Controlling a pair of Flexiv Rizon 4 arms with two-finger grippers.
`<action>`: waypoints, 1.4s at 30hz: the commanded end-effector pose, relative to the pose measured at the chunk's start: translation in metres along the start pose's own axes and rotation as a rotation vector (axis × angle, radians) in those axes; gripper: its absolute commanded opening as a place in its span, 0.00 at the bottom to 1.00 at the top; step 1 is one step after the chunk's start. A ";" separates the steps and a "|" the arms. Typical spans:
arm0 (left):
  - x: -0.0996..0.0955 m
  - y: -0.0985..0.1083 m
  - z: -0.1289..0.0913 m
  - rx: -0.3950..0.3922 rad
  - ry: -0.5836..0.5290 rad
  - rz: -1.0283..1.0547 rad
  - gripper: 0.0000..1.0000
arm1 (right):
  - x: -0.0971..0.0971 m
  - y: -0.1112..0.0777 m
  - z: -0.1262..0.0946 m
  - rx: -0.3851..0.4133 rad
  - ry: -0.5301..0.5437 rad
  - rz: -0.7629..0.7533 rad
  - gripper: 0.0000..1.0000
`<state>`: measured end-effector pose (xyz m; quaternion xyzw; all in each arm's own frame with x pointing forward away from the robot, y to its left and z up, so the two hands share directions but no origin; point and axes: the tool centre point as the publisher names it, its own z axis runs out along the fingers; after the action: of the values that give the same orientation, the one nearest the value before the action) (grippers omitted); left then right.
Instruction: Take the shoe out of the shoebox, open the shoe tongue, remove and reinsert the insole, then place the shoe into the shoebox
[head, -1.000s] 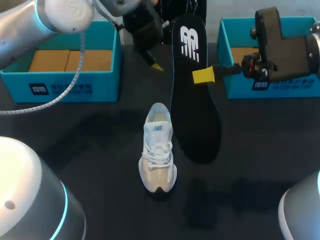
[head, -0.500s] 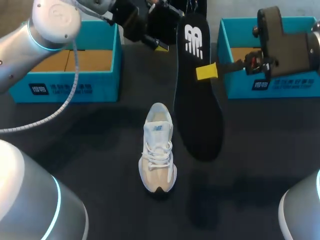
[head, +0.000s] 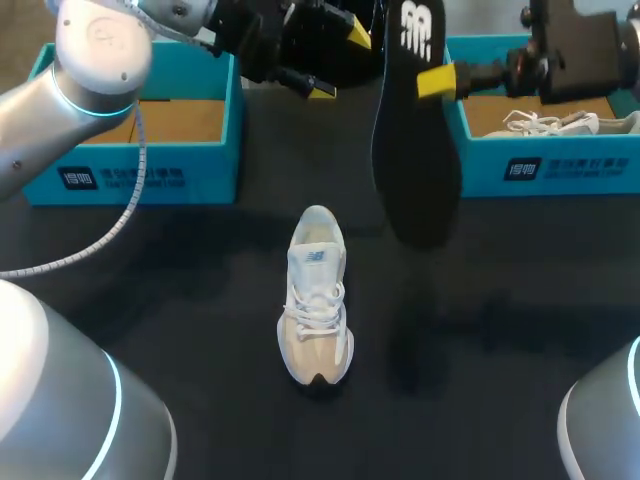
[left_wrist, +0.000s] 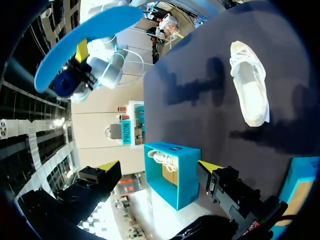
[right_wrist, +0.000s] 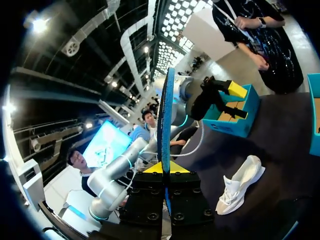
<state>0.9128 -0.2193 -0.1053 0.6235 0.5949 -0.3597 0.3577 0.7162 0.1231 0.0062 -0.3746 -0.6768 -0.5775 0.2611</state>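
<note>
The white sneaker (head: 316, 295) (left_wrist: 249, 90) (right_wrist: 240, 187) stands alone mid-table, its toe toward the near edge. My right gripper (head: 437, 80) (right_wrist: 165, 167) is shut on the edge of the black insole (head: 415, 130) (right_wrist: 165, 125), which hangs in the air in front of the right blue shoebox (head: 545, 168). The left wrist view shows the insole's blue underside (left_wrist: 85, 40). My left gripper (head: 340, 62) (left_wrist: 159, 167) is open and empty, high over the table's far edge between the two boxes, left of the insole.
The left blue shoebox (head: 130, 172) (right_wrist: 235, 120) at the far left shows only its cardboard lining. The right shoebox (left_wrist: 175, 175) holds a second white sneaker (head: 560, 122). Dark tabletop (head: 200, 330) surrounds the sneaker.
My right arm has carried the insole toward the far right, uncovering the second sneaker in the right box. My left arm has swung back, its open gripper now near the insole's top.
</note>
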 end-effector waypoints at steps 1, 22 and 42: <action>0.000 -0.001 0.000 -0.001 0.000 0.002 1.00 | -0.021 0.050 -0.005 0.081 -0.016 0.038 0.00; 0.000 -0.001 0.000 -0.001 0.000 0.002 1.00 | -0.067 0.075 -0.034 -0.026 -0.037 0.132 0.00; -0.006 -0.016 -0.021 -0.010 -0.254 0.013 1.00 | -0.109 0.100 -0.015 -0.023 -0.025 0.377 0.00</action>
<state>0.9070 -0.2095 -0.0841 0.5902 0.5563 -0.4189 0.4083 0.8431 0.0830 -0.0093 -0.5032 -0.5981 -0.5251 0.3367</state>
